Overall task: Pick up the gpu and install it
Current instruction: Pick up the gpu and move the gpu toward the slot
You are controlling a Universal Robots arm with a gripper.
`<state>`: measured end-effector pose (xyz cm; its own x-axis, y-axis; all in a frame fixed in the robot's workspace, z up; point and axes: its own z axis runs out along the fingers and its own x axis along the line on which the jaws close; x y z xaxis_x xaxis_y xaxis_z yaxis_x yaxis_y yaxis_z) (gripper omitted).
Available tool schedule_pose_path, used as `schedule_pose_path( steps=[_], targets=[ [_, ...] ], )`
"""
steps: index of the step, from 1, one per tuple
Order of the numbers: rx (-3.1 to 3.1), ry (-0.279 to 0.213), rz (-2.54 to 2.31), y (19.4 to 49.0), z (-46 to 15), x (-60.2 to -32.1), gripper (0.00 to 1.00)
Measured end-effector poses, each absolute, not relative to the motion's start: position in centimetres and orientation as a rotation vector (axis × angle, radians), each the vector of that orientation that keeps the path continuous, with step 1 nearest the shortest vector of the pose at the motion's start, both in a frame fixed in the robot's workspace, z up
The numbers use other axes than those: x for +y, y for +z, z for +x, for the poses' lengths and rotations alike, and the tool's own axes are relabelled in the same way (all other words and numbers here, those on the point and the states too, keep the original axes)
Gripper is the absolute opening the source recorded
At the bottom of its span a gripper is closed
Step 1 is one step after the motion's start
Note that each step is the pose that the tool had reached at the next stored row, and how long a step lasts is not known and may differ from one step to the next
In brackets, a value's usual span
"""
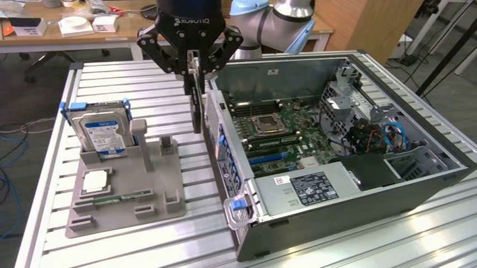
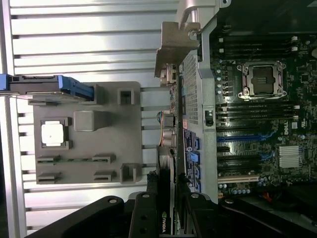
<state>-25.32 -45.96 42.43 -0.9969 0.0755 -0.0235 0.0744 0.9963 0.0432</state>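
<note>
Gpu point(image 1: 196, 106), thin dark flat card, apparently between black jaws.

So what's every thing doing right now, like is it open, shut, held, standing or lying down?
Gripper: shut on the graphics card.
Graphics card: held upright, just outside the computer case, not plugged in.
Computer case: lying on its side, open, cover off.
Hard drive: standing upright in the gray holder.
Processor chip: lying flat in the holder.
</note>
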Motion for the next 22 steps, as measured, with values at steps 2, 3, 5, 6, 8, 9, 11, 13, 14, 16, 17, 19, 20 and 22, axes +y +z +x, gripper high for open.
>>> schedule_pose_path(
  steps=[2,3,5,6,8,9,11,13,14,16,17,19,20,22],
  targets=[
    [3.114,0.066,0.117,42.4,-25.1,-46.0,0.26],
    [3.114,0.066,0.117,42.4,-25.1,-46.0,0.26],
    [3.114,0.066,0.117,42.4,-24.9,-46.0,0.26],
    [3.114,0.066,0.117,42.4,-24.8,-46.0,0.26],
    [3.114,0.066,0.117,42.4,-24.6,-46.0,0.26],
    [3.114,0.066,0.117,42.4,-24.5,-46.0,0.26],
    [3.114,0.066,0.117,42.4,-24.4,-46.0,0.26],
    [3.114,0.066,0.117,42.4,-24.3,-46.0,0.26],
    [3.114,0.066,0.117,42.4,-24.2,-46.0,0.26],
    [3.114,0.066,0.117,42.4,-24.1,-46.0,0.26],
    [3.114,0.066,0.117,42.4,-24.1,-46.0,0.26],
    [3.114,0.066,0.117,42.4,-24.0,-46.0,0.26],
    [3.114,0.066,0.117,42.4,-24.0,-46.0,0.26],
    [3.114,0.066,0.117,42.4,-23.9,-46.0,0.26]
  ],
)
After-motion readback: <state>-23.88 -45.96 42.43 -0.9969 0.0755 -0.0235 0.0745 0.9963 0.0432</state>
